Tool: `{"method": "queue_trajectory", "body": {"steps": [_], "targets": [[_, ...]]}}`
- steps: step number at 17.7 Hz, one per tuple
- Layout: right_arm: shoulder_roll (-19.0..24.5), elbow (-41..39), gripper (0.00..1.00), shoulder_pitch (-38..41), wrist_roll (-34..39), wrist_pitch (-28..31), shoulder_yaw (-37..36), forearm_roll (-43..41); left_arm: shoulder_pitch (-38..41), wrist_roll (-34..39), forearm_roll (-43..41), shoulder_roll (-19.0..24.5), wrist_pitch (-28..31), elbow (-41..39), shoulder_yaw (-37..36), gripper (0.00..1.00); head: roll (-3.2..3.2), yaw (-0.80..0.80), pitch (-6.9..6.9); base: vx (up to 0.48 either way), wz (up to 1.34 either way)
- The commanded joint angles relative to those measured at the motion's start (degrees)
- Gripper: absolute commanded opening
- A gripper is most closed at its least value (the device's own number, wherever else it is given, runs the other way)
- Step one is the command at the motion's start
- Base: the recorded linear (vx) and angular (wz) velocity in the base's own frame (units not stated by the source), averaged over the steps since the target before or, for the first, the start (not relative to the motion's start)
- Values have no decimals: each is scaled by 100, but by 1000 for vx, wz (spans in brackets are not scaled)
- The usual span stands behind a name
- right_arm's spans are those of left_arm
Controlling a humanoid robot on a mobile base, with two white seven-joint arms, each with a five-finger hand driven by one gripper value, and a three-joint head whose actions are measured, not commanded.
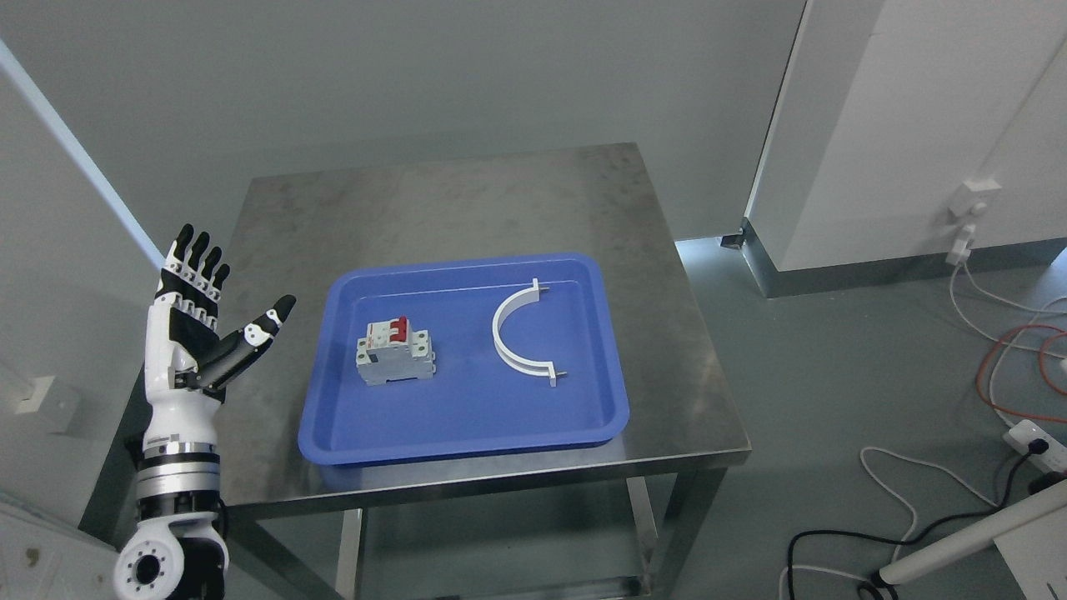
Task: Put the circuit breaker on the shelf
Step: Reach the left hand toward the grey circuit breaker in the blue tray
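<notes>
Blue tray (pixel 467 433) holds circuit breaker (pixel 395 352), white curved bracket (pixel 518 335) beside; left hand (pixel 193 333) fingers released, holding nothing.

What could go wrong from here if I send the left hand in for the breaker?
1. The circuit breaker lies inside the blue tray, so the raised rim may catch the left hand as it comes in low from the side.
2. The tray sits loose on the steel table; a push might slide it.
3. The white curved bracket lies in the same tray and could be knocked by a wide sweep.
</notes>
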Motion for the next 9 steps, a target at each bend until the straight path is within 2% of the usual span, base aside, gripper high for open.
{"method": "queue_trajectory", "body": {"steps": [1,2,4,6,8,9], "targets": [[-100,0,100,0,6,68,114,0,-7,-22,-1,94,-4,4,88,100,0,0,0,-60,110],[-100,-9,100,0,6,68,114,0,-7,-39,-1,94,-4,13,89,100,0,0,0,-60,110],[-100,0,100,0,-3,68,114,0,-16,-336,8,554,-66,22,19,100,0,0,0,-48,92],[-100,0,100,0,-3,68,114,0,-147,-1431,8,1117,-66,118,-104,100,0,0,0,-6,26],[-100,0,100,0,6,68,114,0,-384,-2749,-53,1408,-40,179,-463,100,0,0,0,11,-57],[-100,0,100,0,-3,68,114,0,-507,-3182,-315,1540,-31,310,-587,100,0,0,0,20,-74]]}}
